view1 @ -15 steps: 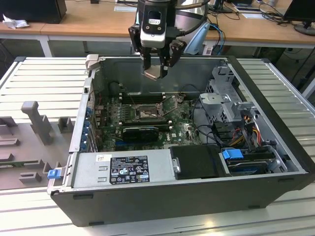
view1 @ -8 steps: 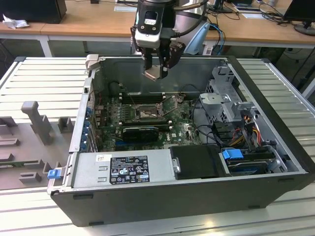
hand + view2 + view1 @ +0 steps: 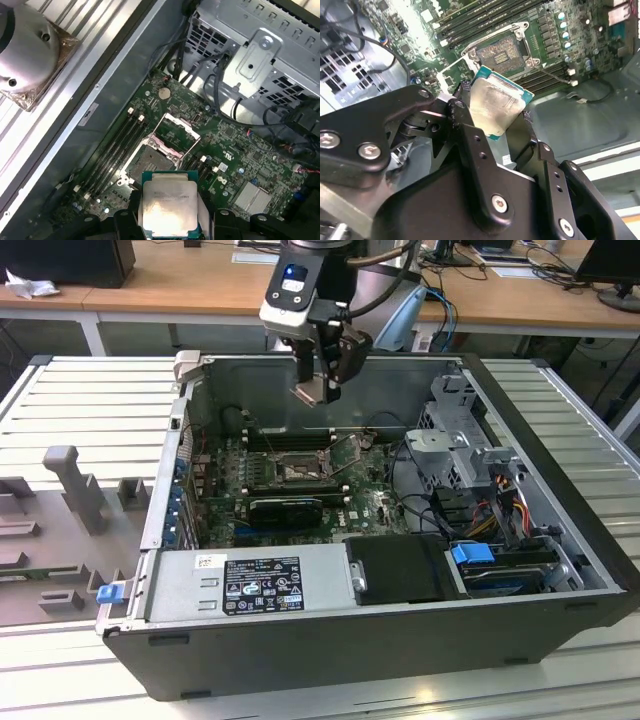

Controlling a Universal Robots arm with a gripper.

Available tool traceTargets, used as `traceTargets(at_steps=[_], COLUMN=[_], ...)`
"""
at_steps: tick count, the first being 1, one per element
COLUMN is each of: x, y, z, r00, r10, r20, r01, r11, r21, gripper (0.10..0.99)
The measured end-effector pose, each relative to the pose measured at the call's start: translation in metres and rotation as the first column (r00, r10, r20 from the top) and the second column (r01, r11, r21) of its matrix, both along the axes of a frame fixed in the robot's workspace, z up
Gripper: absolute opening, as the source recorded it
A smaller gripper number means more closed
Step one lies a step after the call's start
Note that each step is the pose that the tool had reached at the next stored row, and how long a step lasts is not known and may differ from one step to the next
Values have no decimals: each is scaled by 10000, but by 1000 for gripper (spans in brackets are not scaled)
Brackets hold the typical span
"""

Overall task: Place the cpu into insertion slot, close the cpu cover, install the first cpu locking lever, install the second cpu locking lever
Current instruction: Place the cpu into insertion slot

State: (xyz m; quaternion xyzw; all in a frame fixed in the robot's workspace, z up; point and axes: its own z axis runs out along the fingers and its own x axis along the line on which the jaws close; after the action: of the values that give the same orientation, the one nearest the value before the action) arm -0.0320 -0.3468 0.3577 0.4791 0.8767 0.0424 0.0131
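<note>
The black two-fingered claw (image 3: 318, 390) hung above the open dark-grey computer case (image 3: 400, 640), which lay on its side on the pale slatted metal bench (image 3: 560, 400). Its fingers (image 3: 464, 112) were narrowed onto the small flat square cpu with a pale silvery-tan metal top (image 3: 495, 107), pinching it by two opposite edges; in the first wrist view the chip (image 3: 167, 205) sat between the finger pads with its metal face toward the camera.

The cpu was held in the air, well apart from the green motherboard (image 3: 370, 505) on the case floor. Below it lay the small square dark insertion slot with a black-and-metal rim (image 3: 145, 162), bare, with its contact field showing in both wrist views. The thin steel square cpu cover with a large central window (image 3: 181, 125) stood tilted up from one edge of the slot, leaving the slot open. Long narrow black memory slots (image 3: 117, 145) ran alongside the socket, and a silver perforated drive cage (image 3: 260, 55) stood beyond the board.
</note>
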Motion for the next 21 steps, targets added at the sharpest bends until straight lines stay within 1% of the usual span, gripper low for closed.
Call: traceTargets(at_steps=[2,4,9,10,12,14,15,17,19,20,21], x=[0,0,0,0,0,0,0,0,0,0,0], y=[0,0,0,0,0,0,0,0,0,0,0], z=[-4,-9,-18,-21,-26,-31,-35,-45,-56,-65,-69], r00=[9995,9977,9891,9860,9772,9713,9665,9545,9435,9387,9359], r10=[-316,-682,-1471,-1668,-2122,-2378,-2567,-2982,-3313,-3446,-3521], r20=[0,0,0,0,-3,-6,-10,-25,-61,-79,-86], r01=[316,682,1471,1668,2122,2378,2567,2982,3313,3446,3521], r11=[9995,9977,9891,9860,9772,9713,9665,9545,9435,9387,9359], r21=[0,1,1,1,-1,0,-2,-6,-20,-25,-29], gripper=[529,529,529,529,529,529,529,529,529,529,529])
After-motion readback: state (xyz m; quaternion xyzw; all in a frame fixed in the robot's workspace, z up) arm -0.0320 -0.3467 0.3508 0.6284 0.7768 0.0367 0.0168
